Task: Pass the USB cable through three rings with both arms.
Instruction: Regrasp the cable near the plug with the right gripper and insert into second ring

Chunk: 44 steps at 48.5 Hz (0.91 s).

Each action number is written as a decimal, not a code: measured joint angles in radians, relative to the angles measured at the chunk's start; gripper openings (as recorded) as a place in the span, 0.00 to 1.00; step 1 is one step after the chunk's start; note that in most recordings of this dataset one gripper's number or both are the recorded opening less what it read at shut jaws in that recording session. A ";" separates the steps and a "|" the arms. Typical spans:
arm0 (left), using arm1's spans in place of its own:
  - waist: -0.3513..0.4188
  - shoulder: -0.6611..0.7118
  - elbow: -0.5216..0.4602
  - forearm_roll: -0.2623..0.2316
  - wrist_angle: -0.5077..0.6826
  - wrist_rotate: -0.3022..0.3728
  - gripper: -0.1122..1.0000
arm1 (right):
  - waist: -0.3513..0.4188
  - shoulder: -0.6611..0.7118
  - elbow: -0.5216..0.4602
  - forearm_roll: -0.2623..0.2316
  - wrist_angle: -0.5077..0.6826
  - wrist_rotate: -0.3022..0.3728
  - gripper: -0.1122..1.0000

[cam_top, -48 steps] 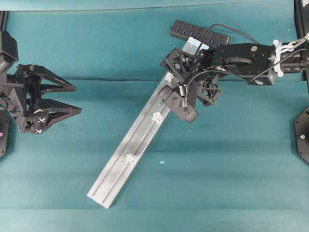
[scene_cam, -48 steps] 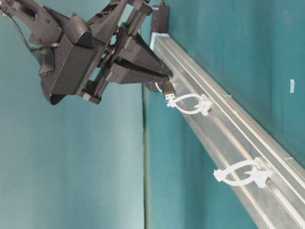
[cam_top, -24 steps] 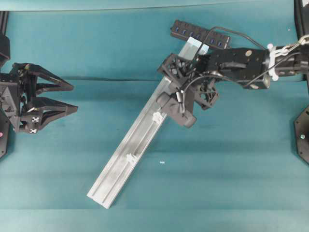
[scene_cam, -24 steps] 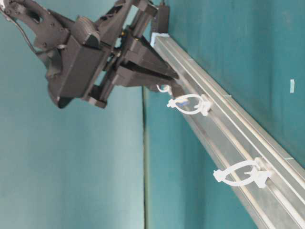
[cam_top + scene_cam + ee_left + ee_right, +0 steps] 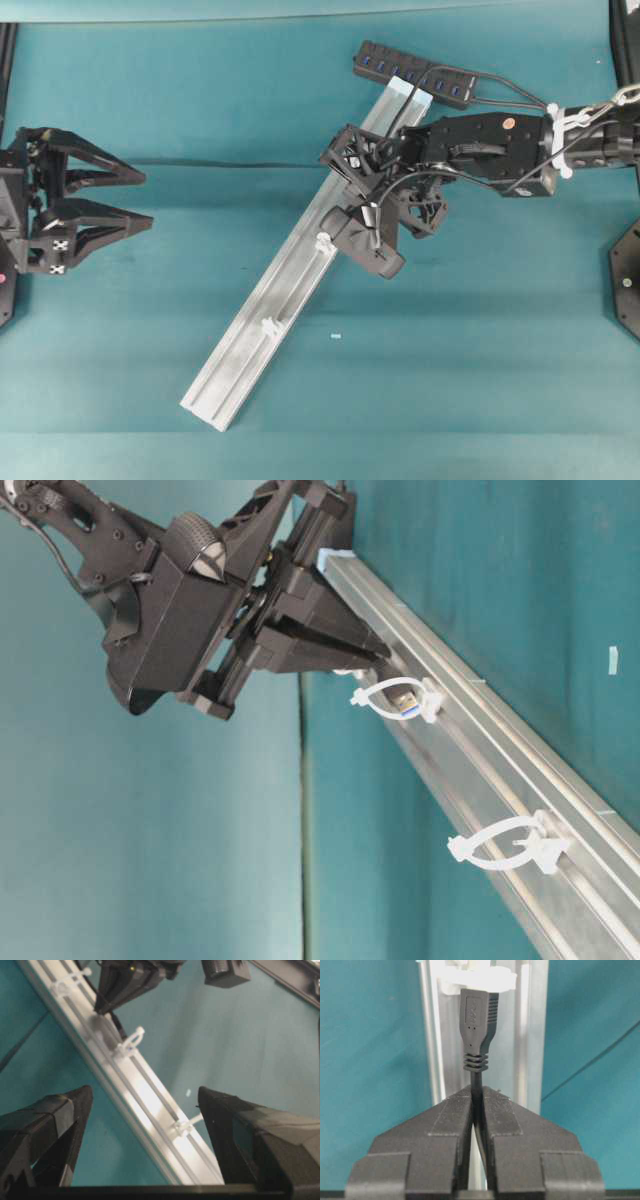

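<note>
Overhead exterior: silver aluminium rail (image 5: 290, 290) lying diagonally on the teal table (image 5: 200, 120), upper end beside a black multi-port hub (image 5: 415, 75). Right gripper (image 5: 340, 215) reaching in from the right over the rail's upper part, just above the middle ring (image 5: 324, 243). Lower ring (image 5: 271, 327) further down the rail, clear of both arms. USB cable (image 5: 500, 88) running from the hub in a loop toward the right arm. Left gripper (image 5: 140, 200) well apart at the left edge, claw fingers spread wide, nothing between them.

Table-level exterior: right gripper (image 5: 380, 655) slanting down to the rail (image 5: 500, 780), jaws pressed together. Metal tip of the USB plug (image 5: 402, 698) sitting inside the loop of the middle ring (image 5: 395, 700). Next ring (image 5: 505, 845) empty.

Left wrist-mounted: two black fingers (image 5: 45, 1130) standing far apart in the foreground, empty. Rail (image 5: 145, 1095) crossing diagonally between them, with three translucent rings in view: top one (image 5: 67, 982), middle one (image 5: 130, 1042), lower one (image 5: 185, 1125). Right gripper's dark body (image 5: 125, 982) above the middle ring, thin black cord hanging below it.

Right wrist-mounted: both jaws clamped on the black cord just behind the plug's ribbed collar. USB plug (image 5: 479, 1025) pointing straight away along the rail (image 5: 520, 1035), its front end reaching a white ring (image 5: 477, 979) at the top edge.
</note>
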 measured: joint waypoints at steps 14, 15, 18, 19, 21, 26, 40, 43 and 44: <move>-0.002 -0.005 0.000 0.000 0.006 -0.002 0.93 | 0.018 -0.002 0.000 0.008 -0.003 0.000 0.16; -0.002 -0.005 0.002 0.000 0.006 -0.003 0.93 | 0.020 -0.002 0.000 0.011 -0.003 0.000 0.16; 0.000 -0.005 0.000 0.000 0.006 -0.008 0.93 | 0.020 -0.003 0.000 0.020 -0.003 0.002 0.16; 0.000 -0.005 0.002 0.000 0.006 -0.008 0.93 | 0.020 -0.005 0.000 0.026 -0.003 0.000 0.16; -0.002 -0.006 0.002 0.000 0.006 -0.008 0.93 | 0.021 -0.008 0.000 0.034 -0.003 0.000 0.16; -0.002 -0.005 0.002 0.000 0.006 -0.008 0.93 | 0.025 -0.014 0.000 0.041 -0.003 0.000 0.16; 0.000 -0.003 0.006 0.000 0.008 -0.003 0.93 | 0.043 -0.012 -0.003 0.077 -0.018 0.000 0.16; -0.002 -0.003 0.009 0.000 0.008 -0.006 0.93 | 0.046 -0.012 -0.003 0.091 -0.023 0.000 0.16; 0.000 -0.003 0.009 0.000 0.006 -0.006 0.93 | 0.048 -0.012 -0.003 0.095 -0.025 0.000 0.16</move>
